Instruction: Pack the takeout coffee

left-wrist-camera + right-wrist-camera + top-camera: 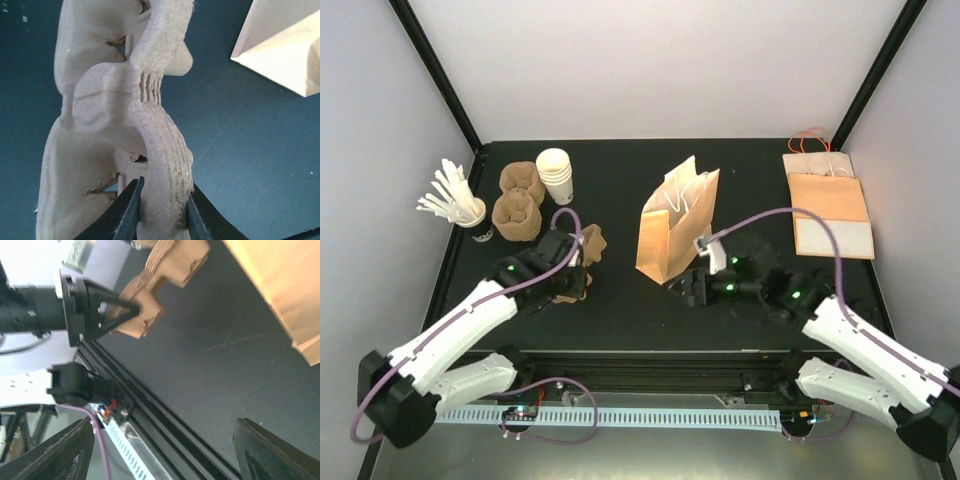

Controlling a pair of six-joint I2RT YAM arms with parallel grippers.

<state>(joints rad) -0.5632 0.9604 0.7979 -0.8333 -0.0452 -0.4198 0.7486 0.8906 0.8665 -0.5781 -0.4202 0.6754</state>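
Note:
The takeout coffee is out of view in all three views. My left gripper (pixel 572 275) is shut on the edge of a brown moulded-pulp cup carrier (pixel 590 244), held upright just above the dark table. The left wrist view shows both fingers (pixel 131 210) pinching the carrier's (pixel 125 100) layered rim. An open brown paper bag (pixel 675 225) stands upright at the centre. My right gripper (pixel 695 285) is well above the table at the bag's near side. It is open, fingers (pixel 65 452) wide apart with only table between them.
One more pulp carrier (pixel 518 200) and a stack of lidless white cups (pixel 556 175) stand at the back left. Beside them is a dark cup of white stirrers (pixel 460 208). Flat paper bags (pixel 828 205) lie at the back right. The table's front rail (pixel 150 410) runs close under the right gripper.

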